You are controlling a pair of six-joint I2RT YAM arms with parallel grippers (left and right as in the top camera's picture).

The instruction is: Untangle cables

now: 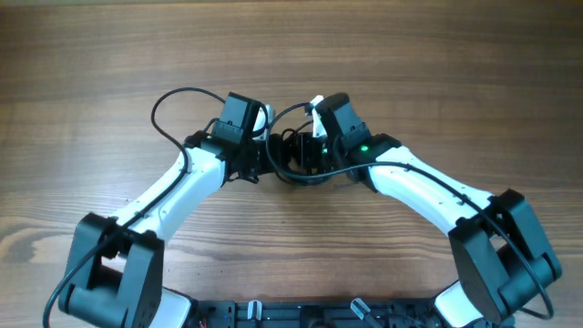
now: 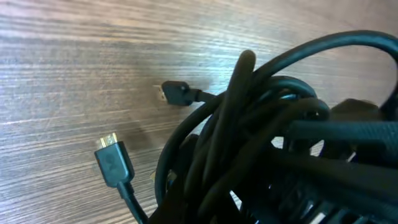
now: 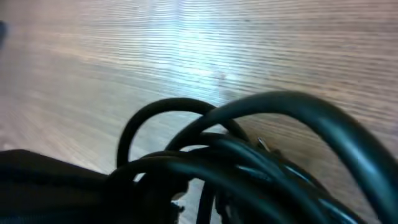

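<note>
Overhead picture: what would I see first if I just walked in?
A black knot of cables is held up above mid-table, right where the white left arm and right arm meet. Up close in the left wrist view, two plugs poke out of the tangle above the wooden table.

Cables (image 3: 280,102) — close-up blur, cut off at wrist views' edges

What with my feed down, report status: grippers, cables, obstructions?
Left gripper shut at the cables, grip hidden. Right gripper there too, jaws unseen. Cables knotted; two plugs dangling above table. Nothing blocking.
</note>
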